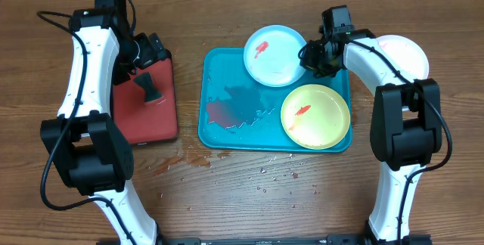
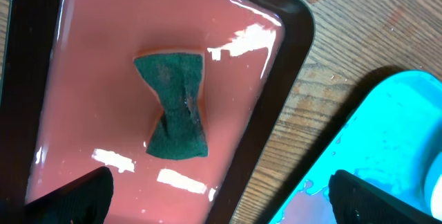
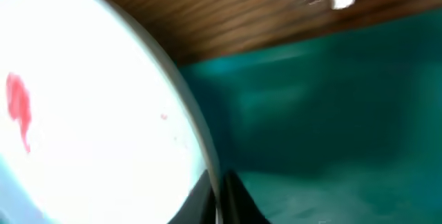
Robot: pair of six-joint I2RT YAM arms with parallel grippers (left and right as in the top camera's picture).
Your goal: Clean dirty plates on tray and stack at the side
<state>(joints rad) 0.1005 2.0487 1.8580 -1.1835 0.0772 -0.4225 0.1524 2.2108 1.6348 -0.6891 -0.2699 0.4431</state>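
The turquoise tray [image 1: 227, 135] lies mid-table. On it sit a light blue plate [image 1: 274, 54] at the back and a yellow-green plate [image 1: 315, 115] at the right, each with a red smear. My right gripper [image 1: 314, 56] is shut on the blue plate's right rim. In the right wrist view that rim passes between the closed gripper [image 3: 215, 186], with the pale plate [image 3: 83, 113] to its left and the tray [image 3: 331, 113] behind. A pinkish-white plate [image 1: 404, 56] lies outside the tray, right of my arm. My left gripper [image 1: 153, 51] hangs open over the red tray, holding nothing.
A black-rimmed red tray [image 1: 144, 113] at the left holds a green sponge [image 2: 176, 110], above the open left gripper [image 2: 221, 203] in its wrist view. A reddish puddle [image 1: 223, 109] covers the turquoise tray's left part. Drops and smears [image 1: 189, 160] wet the wood in front.
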